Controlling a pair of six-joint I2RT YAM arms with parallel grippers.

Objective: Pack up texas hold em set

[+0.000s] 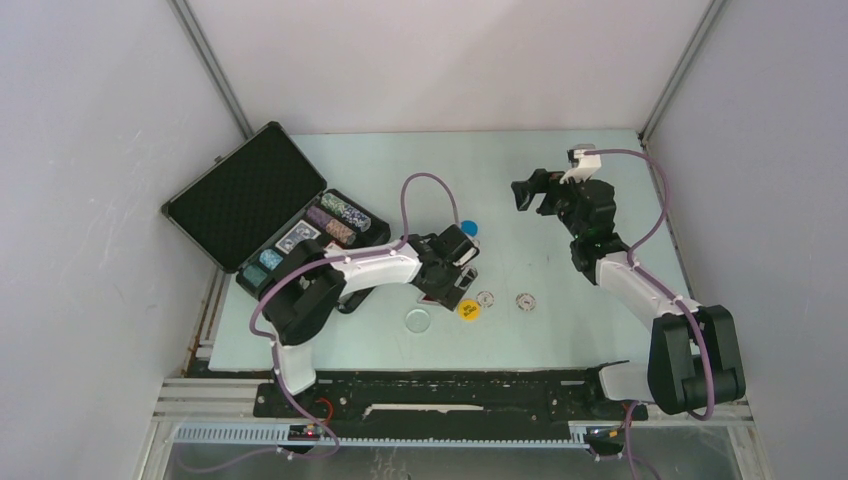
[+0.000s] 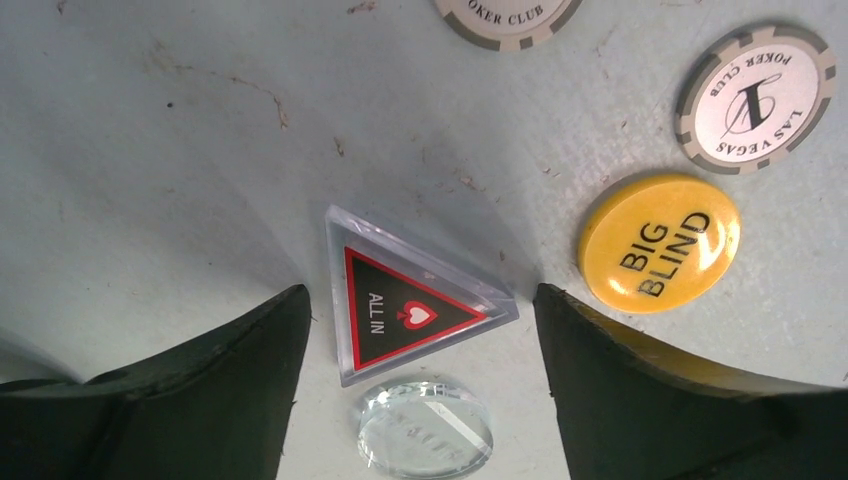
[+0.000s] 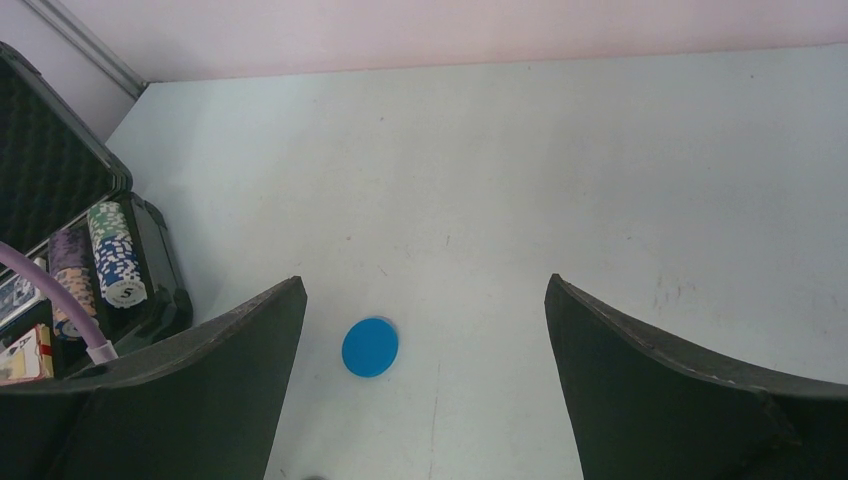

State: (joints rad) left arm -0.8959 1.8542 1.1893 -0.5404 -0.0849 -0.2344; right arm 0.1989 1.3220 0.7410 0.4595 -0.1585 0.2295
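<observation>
The black briefcase point(image 1: 250, 195) lies open at the table's left, with chip rows point(image 1: 340, 215) and a card deck point(image 1: 297, 237) in its tray. My left gripper point(image 2: 420, 290) is open low over the table, its jaws either side of the dark triangular "ALL IN" marker point(image 2: 405, 300) and a little apart from it. A clear disc point(image 2: 425, 430) lies just below the marker. To its right are a yellow "BIG BLIND" disc point(image 2: 660, 240) and a grey-white chip point(image 2: 757, 97). My right gripper point(image 3: 425, 280) is open and empty above the table, with a blue disc point(image 3: 370, 347) below it.
A second grey-white chip point(image 2: 507, 15) lies at the top edge of the left wrist view. The left arm's purple cable point(image 1: 430, 190) loops above the table's middle. White walls close in the table on three sides.
</observation>
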